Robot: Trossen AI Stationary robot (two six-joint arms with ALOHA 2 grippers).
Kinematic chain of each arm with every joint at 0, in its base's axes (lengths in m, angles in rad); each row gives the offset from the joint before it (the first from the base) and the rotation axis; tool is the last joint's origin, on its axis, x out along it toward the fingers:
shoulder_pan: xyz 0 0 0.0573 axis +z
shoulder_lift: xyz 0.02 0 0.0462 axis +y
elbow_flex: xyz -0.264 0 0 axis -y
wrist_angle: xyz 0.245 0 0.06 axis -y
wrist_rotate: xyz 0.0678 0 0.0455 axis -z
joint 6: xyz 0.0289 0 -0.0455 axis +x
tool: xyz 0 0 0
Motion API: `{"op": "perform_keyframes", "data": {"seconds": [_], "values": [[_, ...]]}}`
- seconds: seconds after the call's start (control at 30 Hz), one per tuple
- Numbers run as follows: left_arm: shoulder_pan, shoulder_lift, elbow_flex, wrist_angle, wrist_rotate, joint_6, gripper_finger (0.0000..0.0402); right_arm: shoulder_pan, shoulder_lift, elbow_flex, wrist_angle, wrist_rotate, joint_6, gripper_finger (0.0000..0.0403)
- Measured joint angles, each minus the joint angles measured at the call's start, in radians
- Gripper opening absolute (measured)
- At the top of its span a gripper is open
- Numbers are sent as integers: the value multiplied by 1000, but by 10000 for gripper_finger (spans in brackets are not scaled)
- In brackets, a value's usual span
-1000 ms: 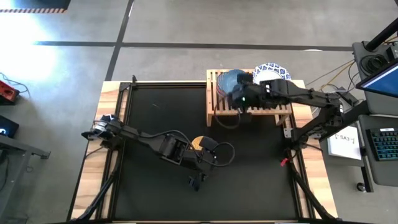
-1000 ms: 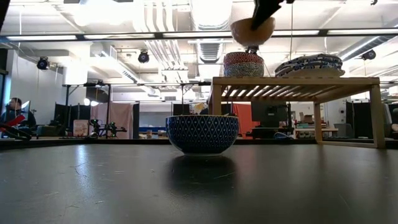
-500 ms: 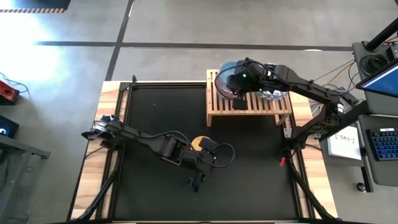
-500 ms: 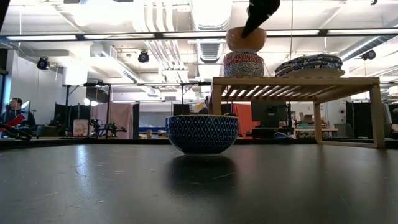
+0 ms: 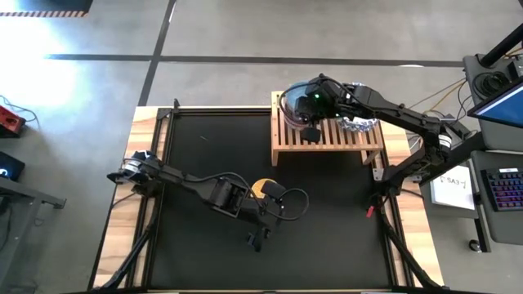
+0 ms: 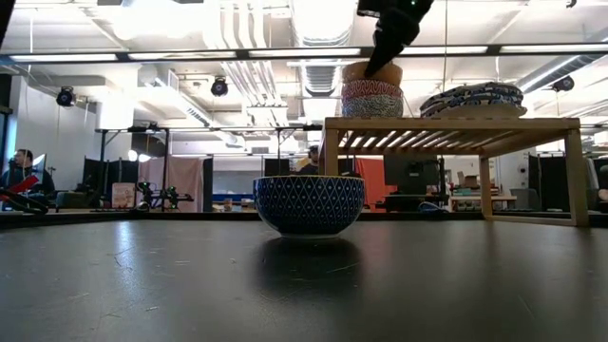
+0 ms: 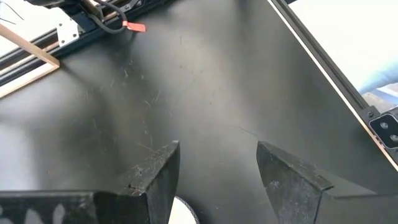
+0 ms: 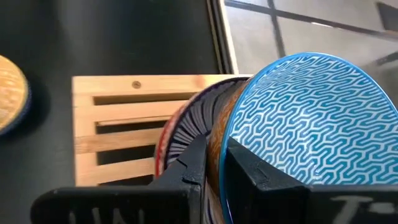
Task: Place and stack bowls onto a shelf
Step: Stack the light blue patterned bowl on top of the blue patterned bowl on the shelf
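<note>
Bowl stack on shelf, left end; right gripper clamped on top bowl.

Light blue patterned bowl (image 8: 298,124) sits nested in the red-rimmed bowl (image 6: 371,98) on the wooden shelf (image 5: 327,135); right gripper (image 8: 214,165) fingers pinch its rim. White blue-patterned plates (image 6: 472,97) rest on the shelf's other end. Dark blue patterned bowl (image 6: 309,204) with mustard interior stands on the black table (image 5: 196,155) by the left gripper (image 7: 217,174), fingers apart, holding nothing.

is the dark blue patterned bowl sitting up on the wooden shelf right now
No, the dark blue bowl rests on the black table in front of the shelf, below its top.
</note>
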Motion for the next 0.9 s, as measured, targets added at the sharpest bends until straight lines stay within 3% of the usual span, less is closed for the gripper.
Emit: {"op": "perform_keyframes", "data": {"seconds": [0.9], "values": [[-1,0,-2,-6,2,-4,197,0,0,-3,-43,-138,51,29]]}}
